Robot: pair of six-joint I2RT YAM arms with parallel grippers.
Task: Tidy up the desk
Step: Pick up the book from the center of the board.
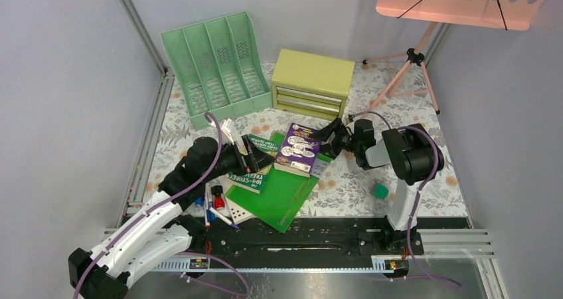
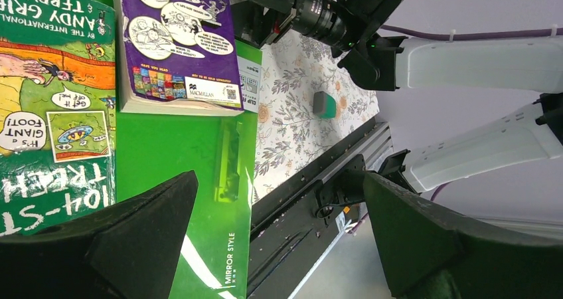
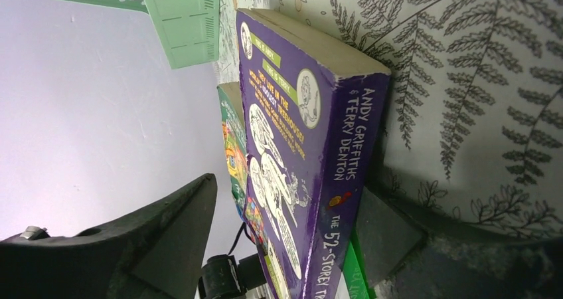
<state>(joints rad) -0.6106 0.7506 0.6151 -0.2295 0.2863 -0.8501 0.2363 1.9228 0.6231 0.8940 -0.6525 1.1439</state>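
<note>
Purple paperback [image 3: 292, 146] straddled at its spine end by the right jaws on the cluttered worktop [image 1: 345, 186].

The fern-printed worktop fills the floor of the enclosure and is judged rigid and fixed, so only its clutter is to be gripped. The paperback is seen lying on a green folder [image 1: 275, 196], just beside a green book [image 1: 252, 173]. The right jaws are closing around its thickness, with a gap visible at the cover, so nothing is clamped. The left jaws are spread fully above the folder, and nothing is held there. The paperback is judged light and stiff along the spine, with a glossy, probably slippery cover. A hold across the spine end is judged firmest, since the page edges would likely splay.
</note>
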